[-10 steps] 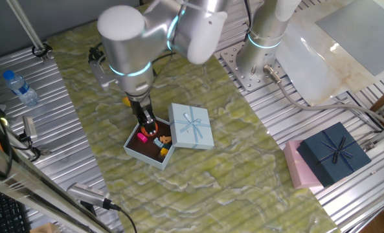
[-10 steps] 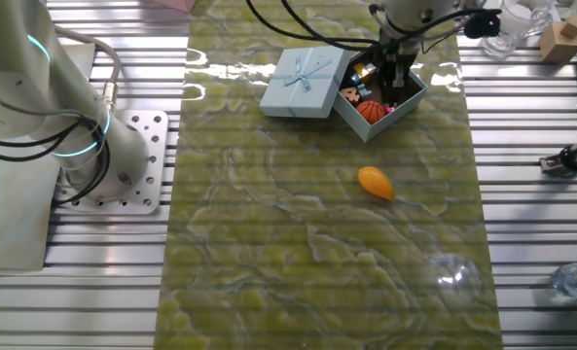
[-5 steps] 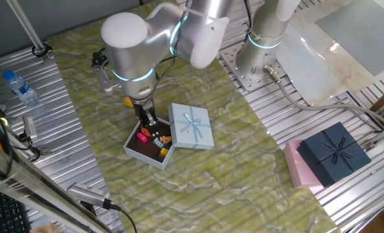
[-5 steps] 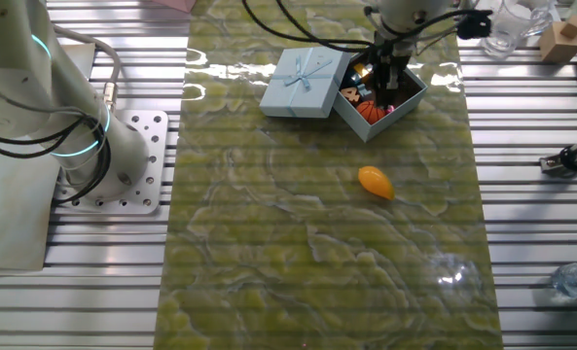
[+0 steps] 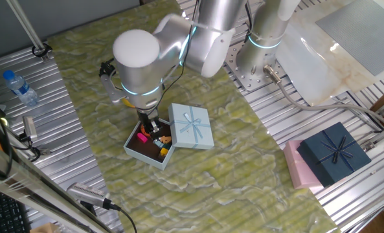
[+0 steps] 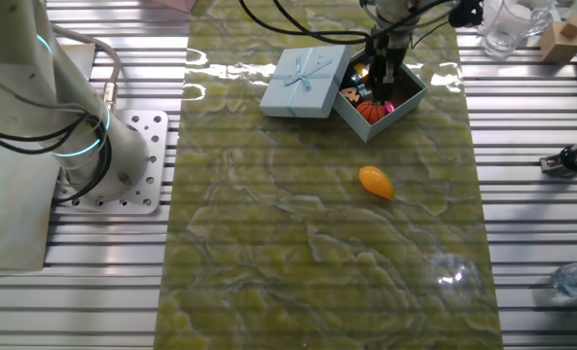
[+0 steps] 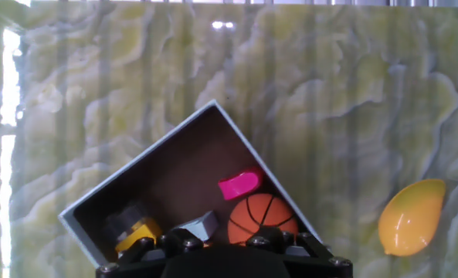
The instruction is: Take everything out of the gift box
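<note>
Hand view: open box (image 7: 89,210) on the mat, holding a basketball (image 7: 262,218) against its right wall, a magenta piece (image 7: 239,185) just above the ball and a yellow bit (image 7: 138,231) in the left corner; these look tiny, hard, light and smooth, so the ball would likely roll or slip unless pinched across its middle. The mango (image 7: 412,217) already lies on the mat right of the box, the lid (image 5: 192,125) leans against the box edge. The fixed views show the gripper (image 6: 381,80) down inside the box, but only the hand view shows the contents clearly; the jaws are partly open.
</note>
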